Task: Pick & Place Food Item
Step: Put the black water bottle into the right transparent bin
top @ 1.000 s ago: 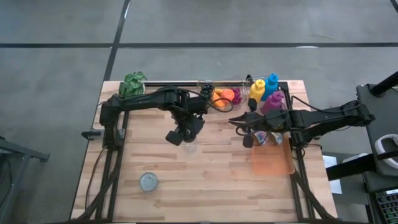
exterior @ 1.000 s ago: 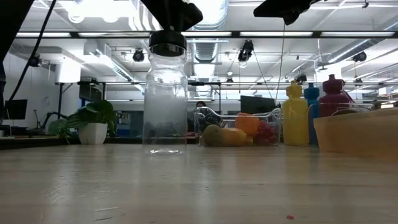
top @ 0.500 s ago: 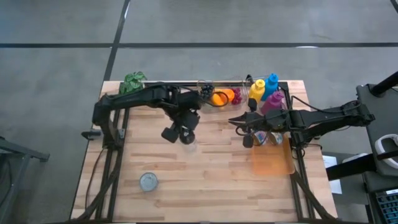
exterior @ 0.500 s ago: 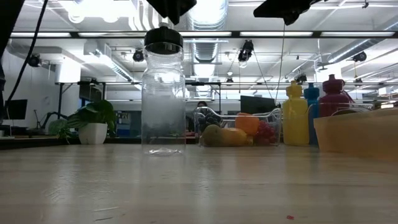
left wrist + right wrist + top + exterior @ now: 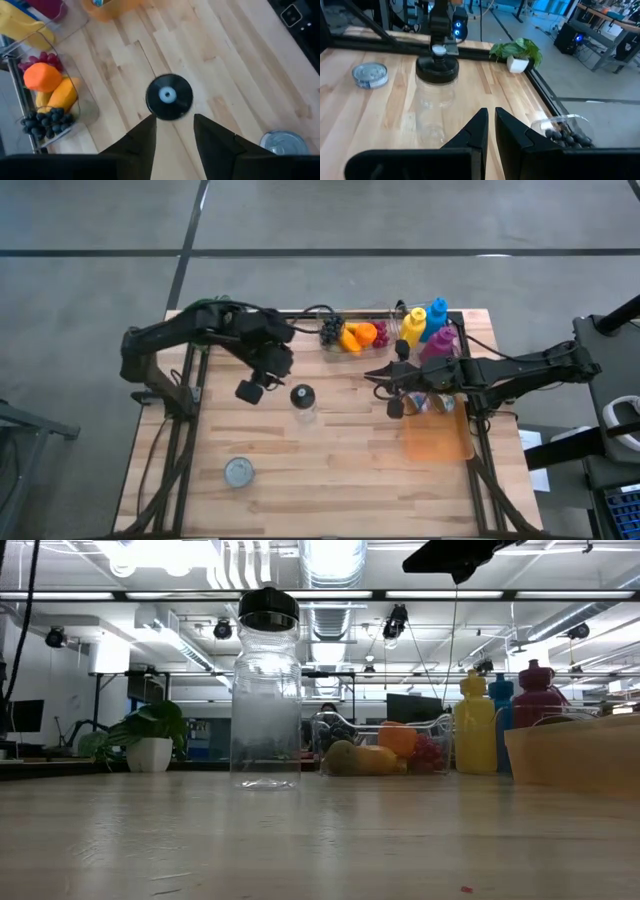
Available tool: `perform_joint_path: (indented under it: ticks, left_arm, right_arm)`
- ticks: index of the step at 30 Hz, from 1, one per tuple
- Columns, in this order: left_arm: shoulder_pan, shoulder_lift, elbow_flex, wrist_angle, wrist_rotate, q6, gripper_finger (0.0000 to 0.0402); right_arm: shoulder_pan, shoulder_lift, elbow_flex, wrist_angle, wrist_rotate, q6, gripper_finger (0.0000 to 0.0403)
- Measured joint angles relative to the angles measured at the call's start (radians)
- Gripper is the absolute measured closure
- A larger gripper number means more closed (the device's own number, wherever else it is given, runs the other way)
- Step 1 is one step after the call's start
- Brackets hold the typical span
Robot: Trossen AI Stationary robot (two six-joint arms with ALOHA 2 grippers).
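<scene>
A clear plastic jar with a black screw lid [image 5: 301, 400] stands upright on the pale wooden plank table [image 5: 340, 480], near its middle, with nothing gripping it. The left claw [image 5: 250, 391] hangs above the table just to the left of the jar, apart from it; in the left wrist view its two dark fingers [image 5: 141, 140] stand spread with a gap between them and nothing in that gap, and the jar's round black lid [image 5: 169, 96] shows just beyond their tips. The right claw [image 5: 393, 406] hovers to the right of the jar, well apart from it, near the translucent orange plastic bin [image 5: 437, 440] at the table's right side; its fingers [image 5: 479, 131] are pressed almost together and pinch nothing. At the far edge of the table sits a clear plastic container of toy fruit [image 5: 352, 335], holding dark grapes, an orange piece and a yellow piece, with red grapes at one end. Just beside it to the right stand a yellow bottle [image 5: 413, 326], a blue bottle [image 5: 437, 316] and a magenta bottle [image 5: 440, 344], close together. A small potted green plant [image 5: 516, 52] stands at the far left corner. A round silver tin [image 5: 238, 472] lies flat toward the near left part of the table, well apart from the jar.
</scene>
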Motion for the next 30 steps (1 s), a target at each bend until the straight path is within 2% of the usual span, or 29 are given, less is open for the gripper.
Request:
perform_joint_path:
  ticks: [7, 12, 16, 23, 30]
  left_arm:
    - [-0.010, -0.169, -0.216, 0.126, 0.000, -0.033, 0.0290]
    - [-0.010, -0.315, -0.415, 0.280, -0.006, -0.054, 0.0293]
    - [-0.010, -0.407, -0.530, 0.368, -0.008, -0.057, 0.0293]
    - [-0.010, -0.507, -0.631, 0.401, -0.008, -0.080, 0.0293]
    - [-0.010, -0.528, -0.642, 0.399, -0.008, -0.107, 0.0293]
  right_arm:
    - [0.000, 0.116, 0.067, 0.019, 0.000, -0.007, 0.0369]
    - [0.000, 0.198, 0.158, 0.049, -0.009, -0.033, 0.0340]
    - [-0.001, 0.263, 0.220, 0.050, -0.011, -0.048, 0.0310]
    - [-0.003, 0.414, 0.339, 0.044, -0.011, -0.046, 0.0268]
    - [-0.006, 0.540, 0.455, 0.031, -0.038, -0.042, 0.0235]
